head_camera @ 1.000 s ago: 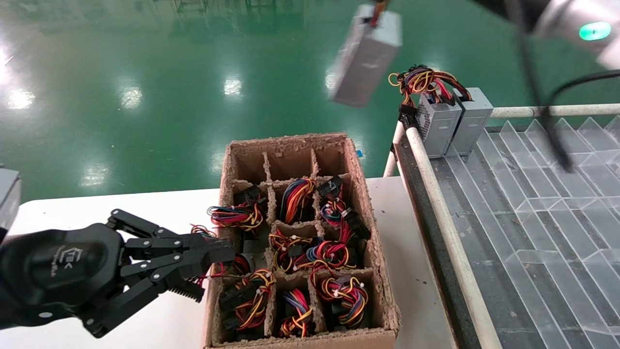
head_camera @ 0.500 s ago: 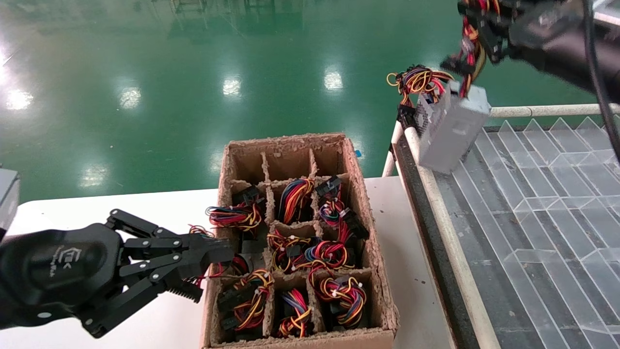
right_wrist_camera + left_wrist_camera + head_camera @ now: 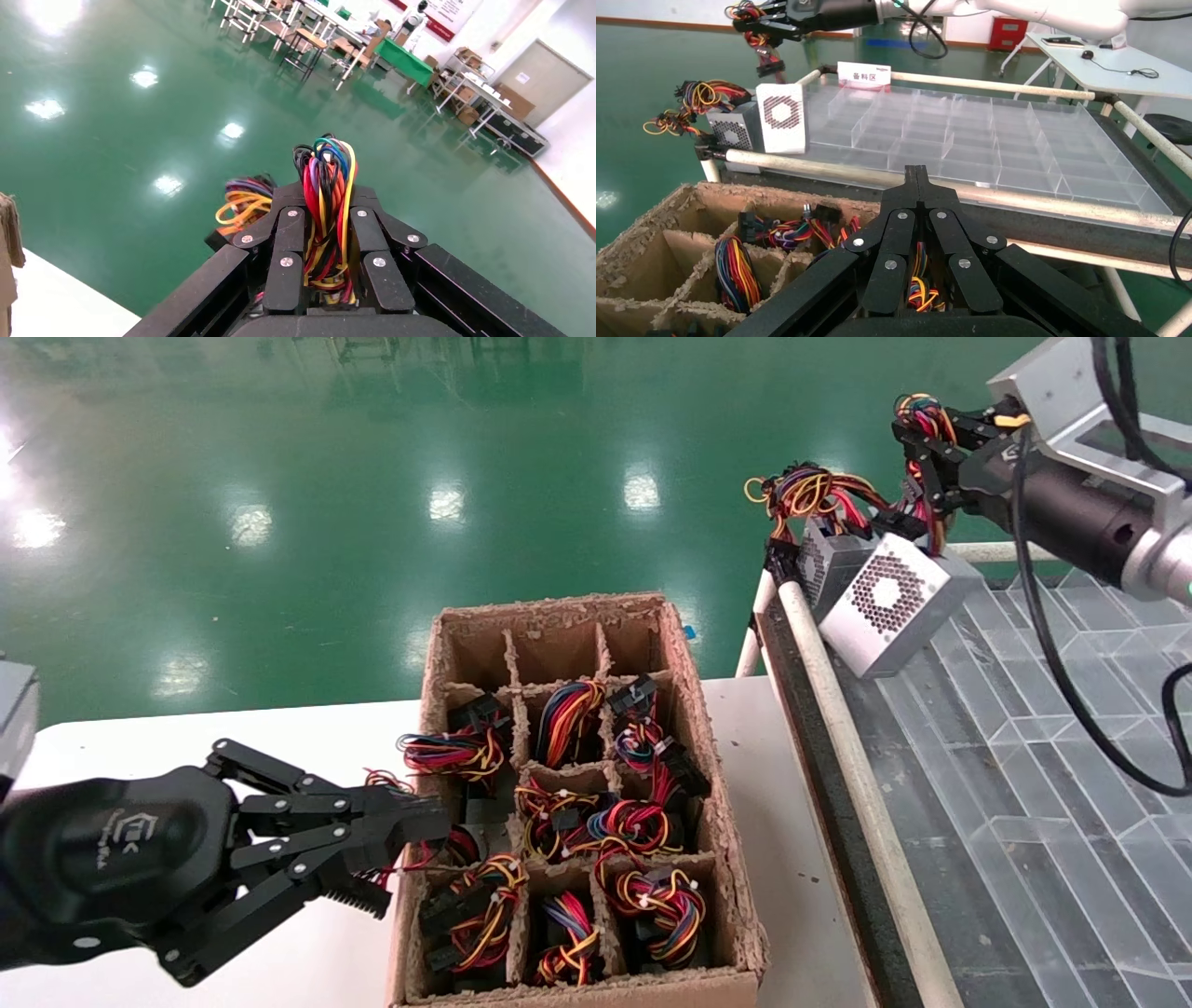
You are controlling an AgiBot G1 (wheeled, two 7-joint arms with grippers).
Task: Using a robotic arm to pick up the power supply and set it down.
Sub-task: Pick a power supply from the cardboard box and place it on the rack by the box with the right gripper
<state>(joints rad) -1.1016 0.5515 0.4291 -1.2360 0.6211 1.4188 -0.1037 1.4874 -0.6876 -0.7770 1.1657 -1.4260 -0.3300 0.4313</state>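
Note:
The power supply point(image 3: 896, 596), a small grey metal box with its perforated vent side facing me, hangs tilted over the far left corner of the clear tray point(image 3: 1071, 756). My right gripper point(image 3: 924, 449) is shut on its bundle of red, yellow, black and blue wires point(image 3: 325, 161), which stands up between the fingers in the right wrist view. I cannot tell whether the box touches the tray. The left wrist view shows the same box point(image 3: 781, 118) hanging below the right gripper point(image 3: 761, 21). My left gripper point(image 3: 424, 822) is parked, shut and empty, beside the cardboard box point(image 3: 438, 645).
The divided cardboard box on the white table point(image 3: 186, 738) holds several wire-topped units. Another grey unit point(image 3: 824, 561) with a wire bundle point(image 3: 805, 491) stands in the tray corner, just behind the held one. A white pipe rail point(image 3: 838, 710) edges the tray.
The right gripper carried the power supply from high above the floor, right and down to the tray's far left corner. The box turned its vent side toward me. The left arm stayed still.

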